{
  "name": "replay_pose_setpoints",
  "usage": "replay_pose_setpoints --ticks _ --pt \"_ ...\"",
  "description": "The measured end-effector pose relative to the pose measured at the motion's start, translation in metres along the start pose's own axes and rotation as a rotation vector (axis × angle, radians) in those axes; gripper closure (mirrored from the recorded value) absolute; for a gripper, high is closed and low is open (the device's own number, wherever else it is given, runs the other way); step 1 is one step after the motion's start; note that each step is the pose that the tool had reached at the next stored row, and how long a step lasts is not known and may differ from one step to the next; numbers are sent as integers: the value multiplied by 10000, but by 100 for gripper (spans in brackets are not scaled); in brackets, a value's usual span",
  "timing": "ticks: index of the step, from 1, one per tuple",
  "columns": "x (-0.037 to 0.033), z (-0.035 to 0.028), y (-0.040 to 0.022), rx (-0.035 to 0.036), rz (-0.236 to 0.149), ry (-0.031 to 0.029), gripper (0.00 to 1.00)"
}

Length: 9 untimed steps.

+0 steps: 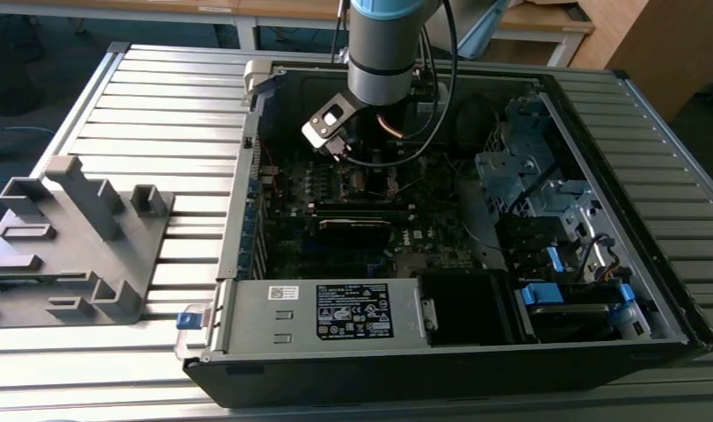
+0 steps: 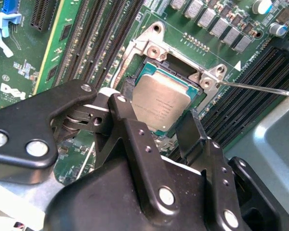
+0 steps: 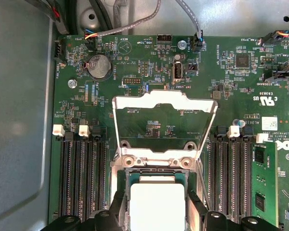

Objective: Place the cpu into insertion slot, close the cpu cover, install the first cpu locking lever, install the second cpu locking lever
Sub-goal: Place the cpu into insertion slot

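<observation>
— How is your arm [image 1: 386,44] standing?

— In the exterior view it comes straight down from above into the open computer case [image 1: 244,220]. The wrist is hardly tipped at all, and the gripper [image 1: 338,151] is low over the motherboard [image 1: 368,189].

— And the gripper itself?

— In both wrist views your gripper [image 2: 159,122] [image 3: 156,214] has one black finger [image 2: 130,127] on each side of the cpu [image 2: 161,101] [image 3: 156,202]. Each finger sits against one of two opposite edges of the chip, pinching it at its own width.

— Where is the cpu?

— At the insertion slot [image 2: 176,72], inside the metal rim and between the rows of memory slots [image 3: 82,173]. A strip of black recess shows past its far edge. You cannot tell from here whether it is fully seated.

— The cpu cover?

— The cpu cover [image 3: 130,99] stands swung up beyond the slot, with green board visible through its window. A thin metal rod [image 2: 260,89] juts out from one corner of the slot.

— Any writing?

— There is faint print on the cpu's top and white lettering across the board. A white label [image 1: 350,309] is on the grey box at the near end of the case.
</observation>
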<state>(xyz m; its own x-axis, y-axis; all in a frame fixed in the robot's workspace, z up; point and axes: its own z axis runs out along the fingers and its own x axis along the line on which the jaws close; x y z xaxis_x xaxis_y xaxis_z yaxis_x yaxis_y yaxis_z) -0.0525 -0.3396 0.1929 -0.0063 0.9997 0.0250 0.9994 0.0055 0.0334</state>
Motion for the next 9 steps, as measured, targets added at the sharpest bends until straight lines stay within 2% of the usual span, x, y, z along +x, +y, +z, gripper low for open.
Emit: replay_pose_setpoints --ticks 6,7,9 --pt "-1 -1 0 0 0 -3 40" --pt "0 -1 0 1 0 -2 46" --pt "0 -1 0 0 0 -1 46"
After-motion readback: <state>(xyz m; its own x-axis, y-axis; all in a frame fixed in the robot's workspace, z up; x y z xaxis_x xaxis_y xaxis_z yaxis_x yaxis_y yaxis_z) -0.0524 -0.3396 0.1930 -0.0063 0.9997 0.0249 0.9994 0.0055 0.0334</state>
